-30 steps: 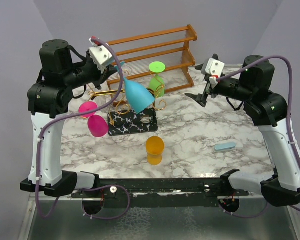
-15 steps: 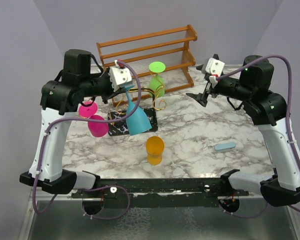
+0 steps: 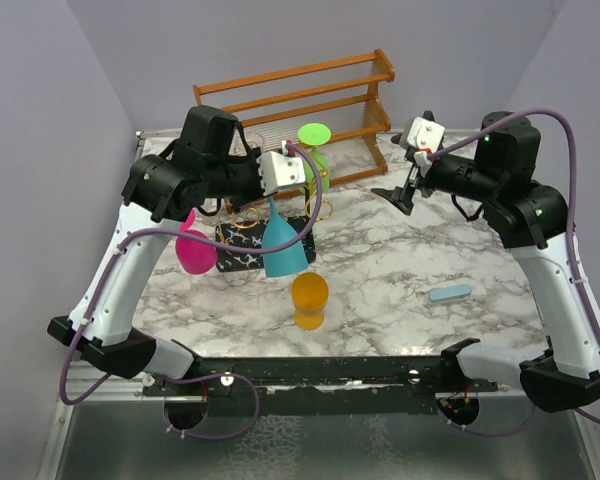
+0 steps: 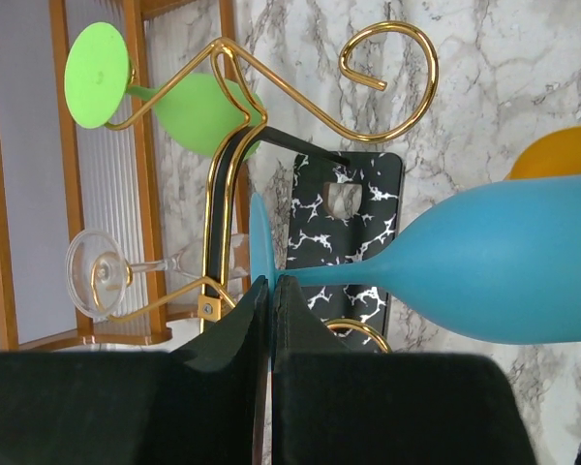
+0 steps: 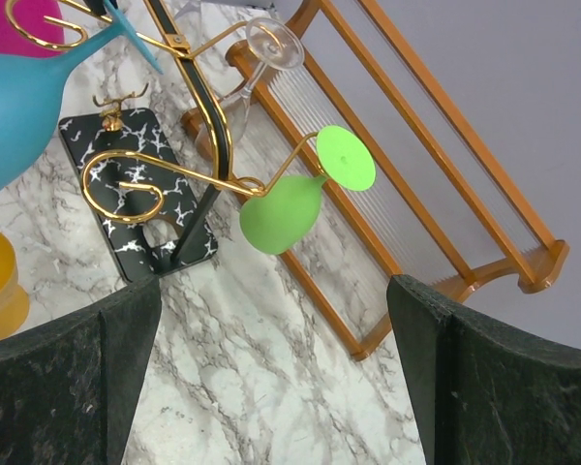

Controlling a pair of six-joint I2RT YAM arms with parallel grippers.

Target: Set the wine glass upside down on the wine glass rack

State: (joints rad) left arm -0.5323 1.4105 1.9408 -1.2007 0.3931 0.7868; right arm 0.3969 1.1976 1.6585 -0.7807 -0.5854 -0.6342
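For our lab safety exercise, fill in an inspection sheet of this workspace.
Surface: marbled tabletop, no spills seen.
Job's things: blue wine glass held bowl-down beside the gold wire rack, not hung.
Clutter: green glass and clear glass on the rack; pink glass, orange glass, pale blue block, wooden shelf.
Grippers: left gripper shut on the stem; right gripper open, empty.
Cables: purple cables along both arms, one looping by the blue wine glass.
Surroundings: lilac walls, nothing else seen.

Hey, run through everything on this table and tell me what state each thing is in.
blue glass: upside down, gripped at the stem.
left gripper: shut on blue glass.
right gripper: open, empty.
green glass: hanging upside down on rack.
clear glass: hanging on rack.
pink glass: hanging on rack.
orange glass: standing on table.
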